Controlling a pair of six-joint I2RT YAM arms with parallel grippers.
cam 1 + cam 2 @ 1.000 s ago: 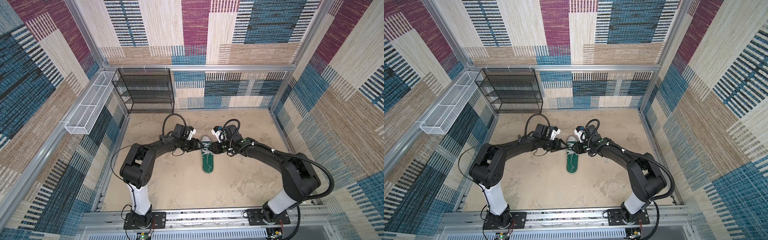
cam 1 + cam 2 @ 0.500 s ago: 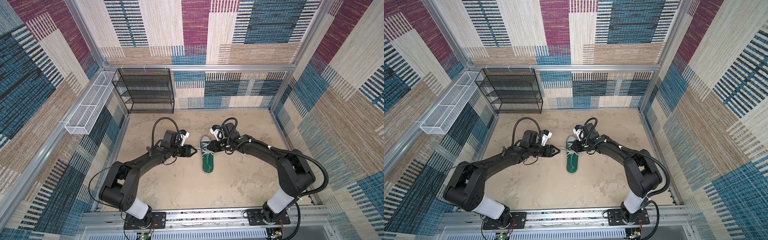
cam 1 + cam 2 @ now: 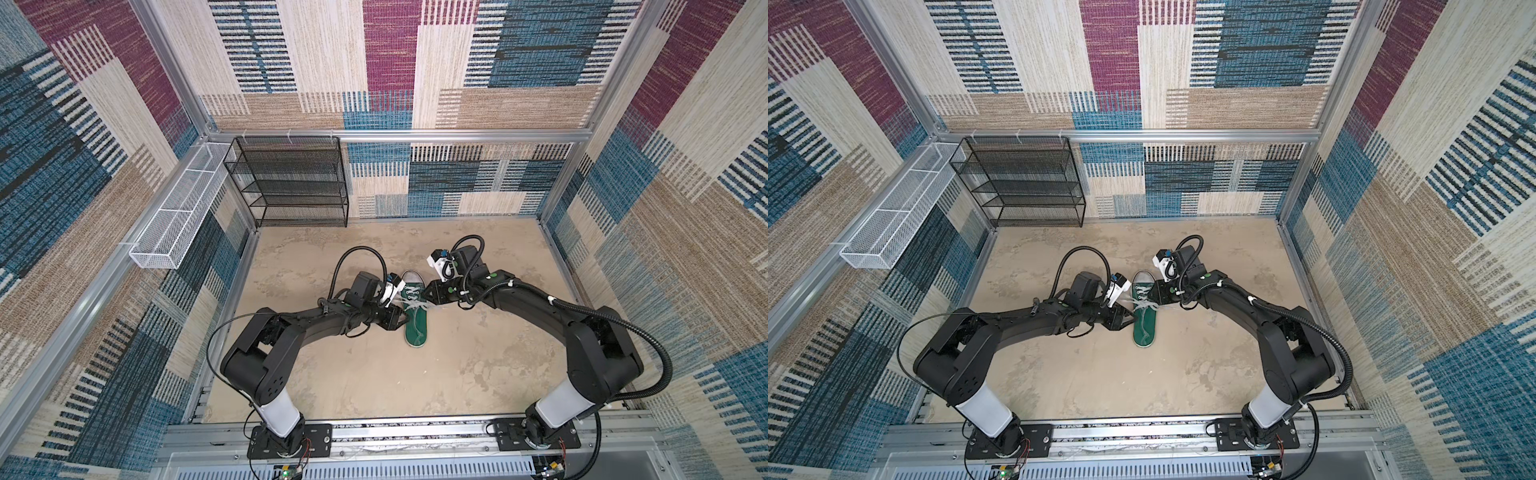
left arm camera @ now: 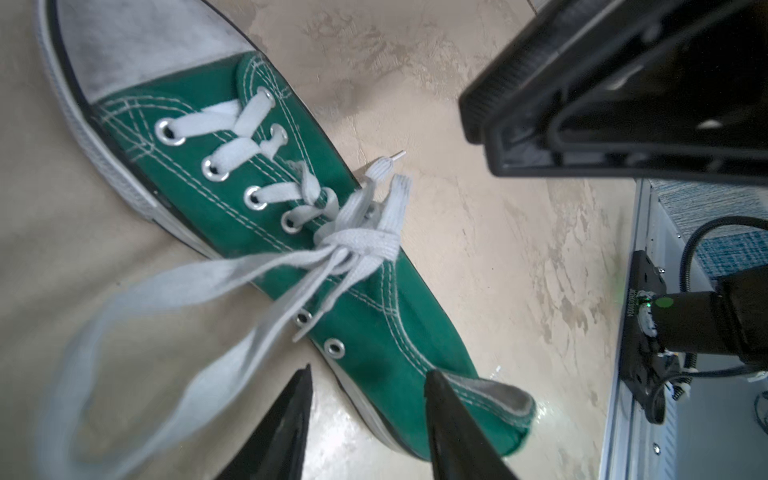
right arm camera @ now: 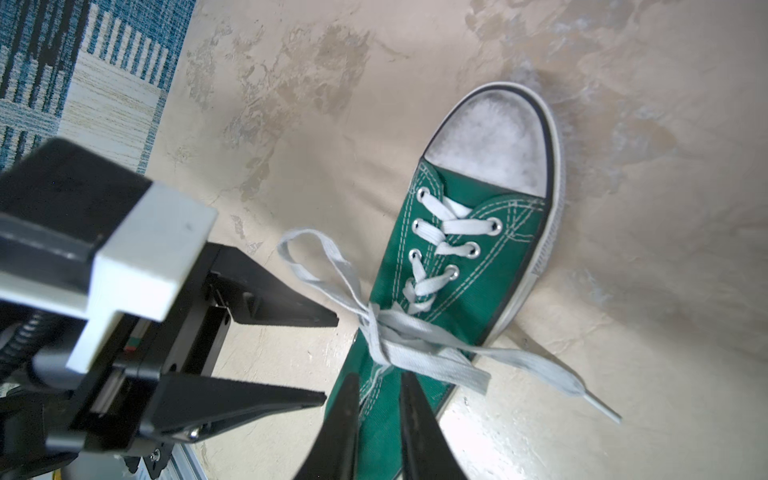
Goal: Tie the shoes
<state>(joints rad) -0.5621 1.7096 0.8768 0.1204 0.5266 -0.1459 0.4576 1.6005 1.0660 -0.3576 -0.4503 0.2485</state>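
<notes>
The shoe (image 3: pixel 415 316) lies flat on its sole about the middle of the bench (image 3: pixel 332 374), seen so in both top views; one hand sits at each of its sides.

The laces are crossed through the four eyelet pairs nearest the toe; the two eyelets nearer the heel on the visible side show empty in the left wrist view. A knot (image 4: pixel 357 241) is gathered over the tongue. From it one long loop (image 4: pixel 187 276) runs off the shoe's side nearest the left hand (image 4: pixel 368 374). On the shoe's other side there is only a short fold (image 5: pixel 465 374) and a long free end (image 5: pixel 552 372) lying on the bench.

The left hand is spread and holds nothing, its tips just short of the shoe's heel half, near the loop but not on it. The right hand (image 5: pixel 380 376) has its fingers nearly pressed together with a slim gap; green canvas shows through that gap and no lace is pinched, its tips just heelward of the knot.

By my reading the tying is mostly done: a knot and one loop stand; the bow looks lopsided and slack. What seems left is to draw the loops snug, perhaps even out the short side, then withdraw from the shoe.
</notes>
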